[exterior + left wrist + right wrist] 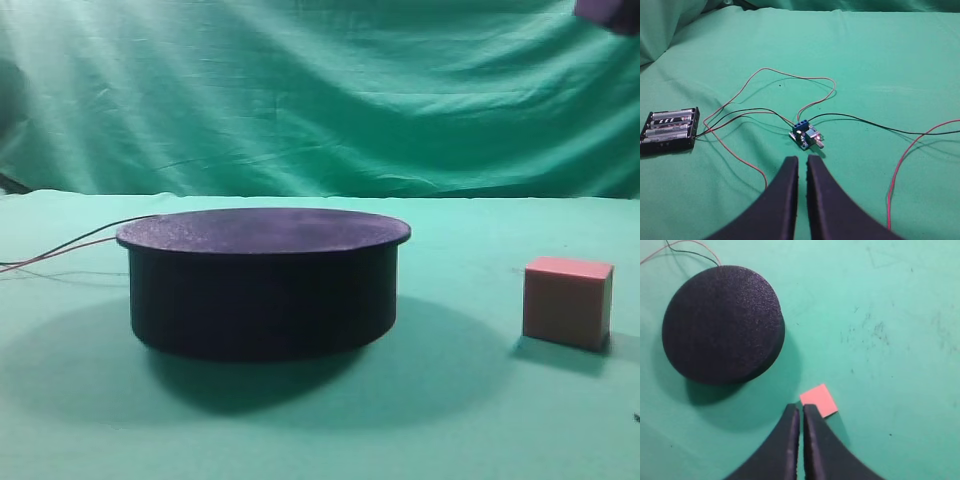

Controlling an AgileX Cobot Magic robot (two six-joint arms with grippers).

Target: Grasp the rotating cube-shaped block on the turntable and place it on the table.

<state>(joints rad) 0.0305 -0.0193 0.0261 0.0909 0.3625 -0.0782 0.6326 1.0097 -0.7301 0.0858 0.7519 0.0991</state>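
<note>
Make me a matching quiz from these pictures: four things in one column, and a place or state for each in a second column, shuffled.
Things:
1. cube
2. turntable
3. battery holder
4. right hand

Places or states:
A. shut, holding nothing, above the table
B. on the cloth, wired to a small circuit board
C. on the table, right of the black drum
D. bare top, nothing on it

Pairs: 1-C, 2-D, 3-B, 4-A
</note>
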